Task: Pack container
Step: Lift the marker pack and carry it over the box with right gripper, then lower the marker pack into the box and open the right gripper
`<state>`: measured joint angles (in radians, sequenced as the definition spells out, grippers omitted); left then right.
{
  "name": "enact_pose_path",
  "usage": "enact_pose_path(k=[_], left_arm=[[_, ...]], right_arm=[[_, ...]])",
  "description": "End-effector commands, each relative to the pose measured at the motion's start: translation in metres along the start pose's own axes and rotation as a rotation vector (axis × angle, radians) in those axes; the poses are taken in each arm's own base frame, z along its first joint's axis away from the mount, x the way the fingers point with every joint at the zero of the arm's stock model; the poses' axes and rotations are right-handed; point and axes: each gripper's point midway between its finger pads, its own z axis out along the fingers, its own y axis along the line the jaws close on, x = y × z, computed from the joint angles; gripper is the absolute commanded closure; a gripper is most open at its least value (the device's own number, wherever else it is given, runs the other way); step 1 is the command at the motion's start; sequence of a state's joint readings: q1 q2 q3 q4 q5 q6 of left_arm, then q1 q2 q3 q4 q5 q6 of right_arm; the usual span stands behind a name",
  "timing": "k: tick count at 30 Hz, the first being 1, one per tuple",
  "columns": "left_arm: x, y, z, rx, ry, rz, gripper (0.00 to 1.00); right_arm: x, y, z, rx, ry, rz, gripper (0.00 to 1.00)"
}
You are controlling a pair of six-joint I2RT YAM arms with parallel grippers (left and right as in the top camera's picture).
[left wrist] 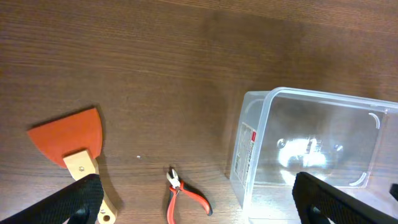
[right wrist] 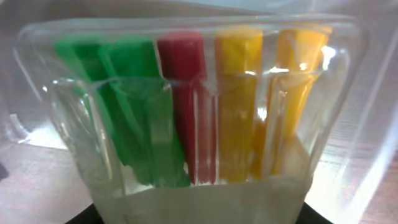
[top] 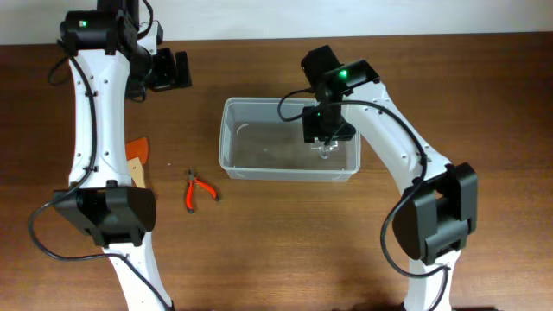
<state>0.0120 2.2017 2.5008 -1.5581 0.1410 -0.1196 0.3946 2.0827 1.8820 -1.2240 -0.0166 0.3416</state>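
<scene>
Overhead: right gripper (top: pixel 327 142) grips the pack (top: pixel 327 152), container (top: pixel 228 138) directly beneath; left gripper (top: pixel 175 69) wide open, well aside.
Left wrist: container ahead-right — do not intrude.
Right wrist: pack fills view — lower level, release near floor.

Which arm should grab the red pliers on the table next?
Left. The left gripper is open and empty, left of the container like the pliers; the right gripper is over the container, holding a clear pack of coloured sticks.
</scene>
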Motion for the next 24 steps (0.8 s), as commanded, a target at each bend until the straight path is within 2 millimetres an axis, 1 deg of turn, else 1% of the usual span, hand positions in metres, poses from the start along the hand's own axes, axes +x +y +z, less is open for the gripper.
enact_pose_path(k=[1, 6, 9, 17, 24], left_arm=[[-0.004, 0.002, -0.007, -0.007, -0.024, 0.008, 0.01], [-0.004, 0.002, -0.007, -0.007, -0.024, 0.009, 0.01], [-0.004, 0.002, -0.007, -0.007, -0.024, 0.008, 0.01], [-0.004, 0.002, -0.007, -0.007, -0.024, 0.009, 0.01], [-0.004, 0.002, -0.007, -0.007, -0.024, 0.009, 0.01]], right_arm=[[-0.006, 0.001, -0.002, 0.010, -0.025, 0.021, 0.63], [-0.009, -0.003, -0.003, 0.032, -0.041, 0.048, 0.64], [-0.006, -0.007, 0.002, 0.049, -0.034, 0.061, 0.64], [0.014, -0.015, 0.030, 0.074, 0.029, 0.079, 0.64], [0.024, -0.018, 0.042, 0.085, 0.055, 0.079, 0.64]])
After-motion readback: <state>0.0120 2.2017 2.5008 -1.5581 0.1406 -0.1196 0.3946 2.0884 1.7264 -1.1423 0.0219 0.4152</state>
